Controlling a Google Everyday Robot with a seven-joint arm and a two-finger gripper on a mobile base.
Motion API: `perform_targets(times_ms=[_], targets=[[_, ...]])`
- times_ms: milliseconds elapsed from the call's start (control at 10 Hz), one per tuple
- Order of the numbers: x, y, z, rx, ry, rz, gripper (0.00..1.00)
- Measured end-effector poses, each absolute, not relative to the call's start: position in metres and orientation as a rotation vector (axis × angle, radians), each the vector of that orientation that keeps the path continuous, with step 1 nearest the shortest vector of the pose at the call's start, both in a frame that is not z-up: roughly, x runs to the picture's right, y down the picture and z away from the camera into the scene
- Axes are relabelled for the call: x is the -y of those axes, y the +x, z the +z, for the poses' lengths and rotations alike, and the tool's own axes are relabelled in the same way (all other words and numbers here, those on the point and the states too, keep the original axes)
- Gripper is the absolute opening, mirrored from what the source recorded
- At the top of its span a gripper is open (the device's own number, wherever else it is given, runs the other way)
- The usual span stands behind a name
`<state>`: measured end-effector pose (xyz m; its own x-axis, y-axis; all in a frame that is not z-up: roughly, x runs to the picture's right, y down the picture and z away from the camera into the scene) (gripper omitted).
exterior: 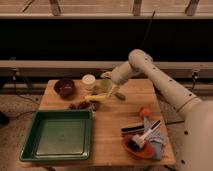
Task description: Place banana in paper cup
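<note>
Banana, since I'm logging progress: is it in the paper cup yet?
Out. The banana lies on the table in front of the paper cup, with the hand well above the table.

off-white from end to end, smooth and matte under the dim light. thick, rounded arm (167, 87) made of tubular shells, swelling into a bulbous joint (the roundest part, high in the view) and widening again into a broad pale body (200, 137) at the right edge. faint darker seams where one shell meets the next. slimmer toward the wrist, closing in a short cream-coloured tool (107, 88), well above the rear middle of the tabletop (107, 131). markings and screws too small to tell.
</note>
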<state>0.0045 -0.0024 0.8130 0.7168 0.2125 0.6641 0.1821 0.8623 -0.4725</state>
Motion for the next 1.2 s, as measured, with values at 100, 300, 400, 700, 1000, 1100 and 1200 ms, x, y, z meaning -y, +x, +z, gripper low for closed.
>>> perform_targets(times_ms=[100, 300, 400, 700, 1000, 1100, 1200], targets=[[0.002, 0.004, 0.813, 0.782, -0.545, 0.018, 0.8], [0.002, 0.004, 0.813, 0.782, -0.545, 0.018, 0.8], [0.002, 0.004, 0.813, 0.782, -0.545, 0.018, 0.8], [0.002, 0.004, 0.813, 0.782, -0.545, 0.018, 0.8], [-0.001, -0.001, 0.818, 0.78, -0.556, 0.007, 0.8], [-0.005, -0.009, 0.824, 0.783, -0.563, 0.001, 0.8], [-0.012, -0.022, 0.835, 0.788, -0.575, -0.003, 0.8]])
